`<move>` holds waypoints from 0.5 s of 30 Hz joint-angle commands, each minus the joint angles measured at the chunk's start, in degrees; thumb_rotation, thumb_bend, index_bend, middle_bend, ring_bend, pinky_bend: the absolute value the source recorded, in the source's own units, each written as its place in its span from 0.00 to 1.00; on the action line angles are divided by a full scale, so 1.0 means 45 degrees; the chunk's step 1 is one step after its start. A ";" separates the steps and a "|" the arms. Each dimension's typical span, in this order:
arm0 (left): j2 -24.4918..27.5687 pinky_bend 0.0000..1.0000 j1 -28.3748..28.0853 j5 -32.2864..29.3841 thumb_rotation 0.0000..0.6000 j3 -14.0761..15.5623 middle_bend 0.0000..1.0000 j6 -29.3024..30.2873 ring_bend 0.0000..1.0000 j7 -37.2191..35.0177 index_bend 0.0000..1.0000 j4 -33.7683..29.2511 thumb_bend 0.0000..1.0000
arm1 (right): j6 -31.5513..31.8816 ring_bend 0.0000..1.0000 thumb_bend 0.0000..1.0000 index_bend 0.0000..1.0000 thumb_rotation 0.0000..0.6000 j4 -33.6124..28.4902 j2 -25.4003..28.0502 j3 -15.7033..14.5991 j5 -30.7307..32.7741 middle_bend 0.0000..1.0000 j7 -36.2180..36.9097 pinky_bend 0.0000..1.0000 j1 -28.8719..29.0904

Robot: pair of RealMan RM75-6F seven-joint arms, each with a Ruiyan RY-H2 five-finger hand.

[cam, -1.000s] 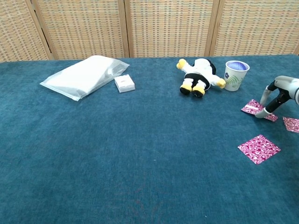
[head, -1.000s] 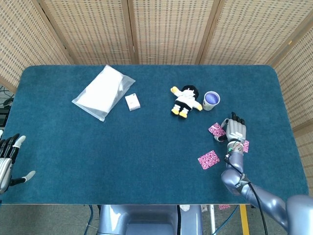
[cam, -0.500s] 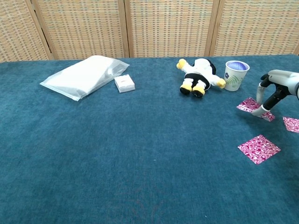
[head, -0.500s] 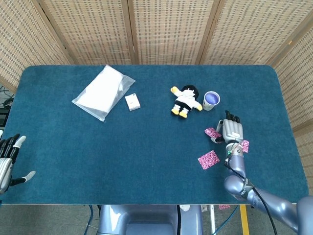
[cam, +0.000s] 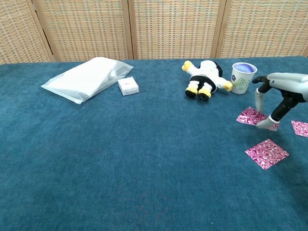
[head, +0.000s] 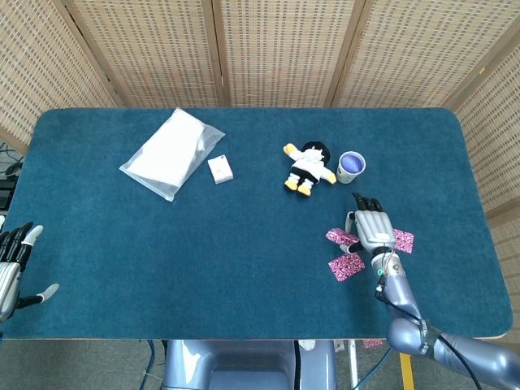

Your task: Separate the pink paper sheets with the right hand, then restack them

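Pink paper sheets (cam: 267, 153): thin, light, limp, slide easily on cloth; take by edge. Right hand (head: 372, 230), lower right of frame: fingertips pressing one sheet (cam: 251, 117), fingers spread. Left hand (head: 12, 264), lower left: fingers apart, holding nothing.

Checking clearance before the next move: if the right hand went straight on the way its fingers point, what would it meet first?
Probably the paper cup: the right hand points up-table, slightly left, and the cup lies near that line. Depth is unclear; it might pass just beside it.

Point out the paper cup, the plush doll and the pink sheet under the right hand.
paper cup (cam: 243, 77), chest view, on its printed side wall.
plush doll (cam: 205, 75), chest view, on its white body.
pink sheet under the right hand (cam: 249, 116), chest view, on its uncovered left part.
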 commanded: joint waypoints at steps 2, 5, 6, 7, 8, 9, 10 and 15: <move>-0.0001 0.00 -0.0001 0.0003 1.00 -0.0001 0.00 0.0003 0.00 0.0001 0.00 -0.0002 0.00 | -0.0457 0.00 0.33 0.56 1.00 -0.0816 0.0914 -0.0982 -0.2178 0.00 0.0977 0.00 -0.0471; -0.0003 0.00 0.0001 0.0009 1.00 0.0000 0.00 0.0009 0.00 -0.0005 0.00 0.0002 0.00 | -0.0551 0.00 0.31 0.56 1.00 -0.0821 0.1212 -0.1479 -0.3463 0.00 0.1425 0.00 -0.0658; -0.0002 0.00 0.0001 0.0017 1.00 0.0003 0.00 0.0011 0.00 -0.0015 0.00 0.0002 0.00 | -0.0575 0.00 0.31 0.56 1.00 -0.0772 0.1303 -0.1686 -0.4053 0.00 0.1680 0.00 -0.0733; 0.0000 0.00 0.0002 0.0020 1.00 0.0004 0.00 0.0011 0.00 -0.0018 0.00 0.0003 0.00 | -0.0608 0.00 0.31 0.56 1.00 -0.0718 0.1372 -0.1833 -0.4503 0.00 0.1904 0.00 -0.0779; 0.0000 0.00 0.0002 0.0023 1.00 0.0007 0.00 0.0012 0.00 -0.0020 0.00 0.0003 0.00 | -0.0633 0.00 0.31 0.56 1.00 -0.0671 0.1415 -0.1929 -0.4791 0.00 0.2049 0.00 -0.0803; 0.0001 0.00 0.0003 0.0031 1.00 0.0008 0.00 0.0017 0.00 -0.0024 0.00 0.0005 0.00 | -0.0695 0.00 0.31 0.56 1.00 -0.0575 0.1481 -0.2102 -0.5268 0.00 0.2232 0.00 -0.0818; 0.0000 0.00 0.0004 0.0034 1.00 0.0008 0.00 0.0020 0.00 -0.0027 0.00 0.0006 0.00 | -0.0752 0.00 0.31 0.56 1.00 -0.0492 0.1537 -0.2244 -0.5640 0.00 0.2338 0.00 -0.0814; 0.0001 0.00 0.0006 0.0044 1.00 0.0012 0.00 0.0026 0.00 -0.0043 0.00 0.0018 0.00 | -0.0921 0.00 0.26 0.56 1.00 0.0267 0.1782 -0.2982 -0.7747 0.00 0.3184 0.00 -0.0756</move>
